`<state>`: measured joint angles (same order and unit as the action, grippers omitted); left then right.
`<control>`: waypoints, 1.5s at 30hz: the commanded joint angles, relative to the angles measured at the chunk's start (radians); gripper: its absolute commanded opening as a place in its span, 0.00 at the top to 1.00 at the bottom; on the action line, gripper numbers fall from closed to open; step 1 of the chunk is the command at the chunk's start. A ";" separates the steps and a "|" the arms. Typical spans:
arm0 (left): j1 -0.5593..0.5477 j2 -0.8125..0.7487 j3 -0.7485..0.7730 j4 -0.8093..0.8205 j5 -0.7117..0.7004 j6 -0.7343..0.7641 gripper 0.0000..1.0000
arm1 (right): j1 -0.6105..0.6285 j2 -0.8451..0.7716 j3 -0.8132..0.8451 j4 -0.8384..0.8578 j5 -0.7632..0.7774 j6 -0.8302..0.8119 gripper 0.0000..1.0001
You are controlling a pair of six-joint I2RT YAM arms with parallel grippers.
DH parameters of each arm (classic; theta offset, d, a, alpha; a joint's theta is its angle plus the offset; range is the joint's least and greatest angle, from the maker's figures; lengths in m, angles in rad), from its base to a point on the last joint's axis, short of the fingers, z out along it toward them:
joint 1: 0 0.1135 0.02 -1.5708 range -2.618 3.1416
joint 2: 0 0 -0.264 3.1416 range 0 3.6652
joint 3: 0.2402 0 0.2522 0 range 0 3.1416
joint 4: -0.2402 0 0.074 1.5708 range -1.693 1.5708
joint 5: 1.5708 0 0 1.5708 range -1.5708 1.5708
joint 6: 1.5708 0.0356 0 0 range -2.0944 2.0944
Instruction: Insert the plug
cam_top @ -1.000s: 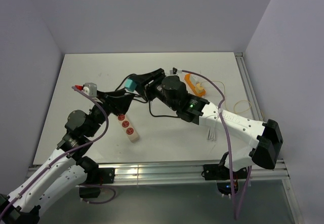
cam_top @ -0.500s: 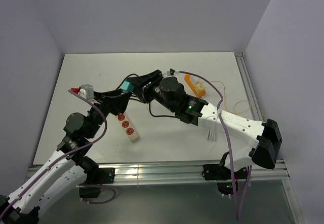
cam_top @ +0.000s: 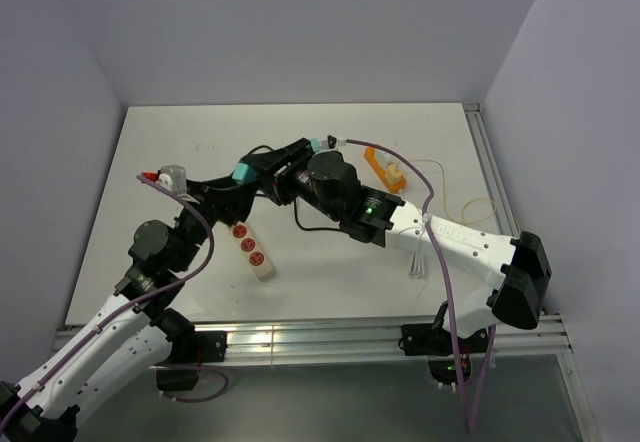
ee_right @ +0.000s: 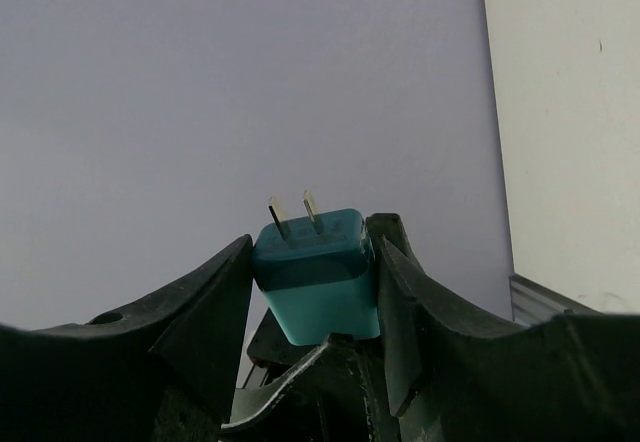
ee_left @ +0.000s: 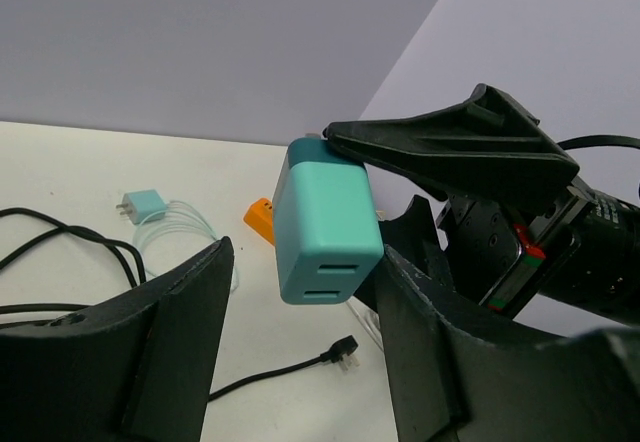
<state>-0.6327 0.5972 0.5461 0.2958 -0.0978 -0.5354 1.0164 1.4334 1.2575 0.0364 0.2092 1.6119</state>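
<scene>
Left end effector: fingers spread, gripping nothing, raised beyond the power strip.
Plug: teal, in the air above the power strip's far end, clear of the bench.
Handling: we judge it light, rigid and smooth. Grip the flat sides and leave the prongs free.
Right end effector: pinching the plug's sides.
Hidden: the left arm covers the power strip's far end, and we cannot make out its slots.

Right tool and left tool meet nose to nose. I see the teal adapter filling most of the left tool's gap. Black cable and power strip crowd the surface beneath, with open room at far left.
</scene>
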 commanded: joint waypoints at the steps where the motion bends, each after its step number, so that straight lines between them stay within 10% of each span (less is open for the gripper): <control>1: -0.004 -0.011 0.012 0.066 -0.020 0.005 0.37 | 0.013 0.001 0.046 0.030 0.009 0.013 1.00; 5: -0.004 -0.030 0.003 0.075 -0.032 0.005 0.43 | 0.019 0.001 0.051 0.025 0.010 0.009 1.00; 11: -0.004 -0.027 0.029 0.030 -0.036 0.015 0.81 | 0.024 0.002 0.056 0.033 -0.011 -0.009 0.99; 13: -0.002 -0.016 0.063 -0.036 -0.048 0.006 1.00 | 0.024 -0.004 0.048 0.027 -0.021 -0.042 0.79; 17: -0.002 0.019 0.158 -0.207 -0.051 -0.017 1.00 | 0.014 -0.034 0.031 -0.010 -0.019 -0.171 0.16; 19: -0.004 0.032 0.205 -0.292 -0.057 -0.024 1.00 | -0.001 -0.066 0.007 -0.029 -0.027 -0.228 0.02; 31: 0.060 0.154 0.498 -0.779 0.088 0.046 1.00 | -0.176 -0.339 -0.299 -0.159 -0.166 -0.909 0.00; 35: 0.210 0.257 0.545 -0.851 0.381 0.049 1.00 | -0.177 -0.376 -0.426 -0.199 -0.145 -0.975 0.00; 45: 0.252 0.348 0.534 -0.919 0.369 0.040 1.00 | -0.046 -0.328 -0.621 -0.041 -0.057 -1.046 0.06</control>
<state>-0.3859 0.9421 1.0653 -0.5949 0.2245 -0.5087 0.9257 1.0462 0.6132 -0.1051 0.1036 0.6495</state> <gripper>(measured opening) 0.349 0.953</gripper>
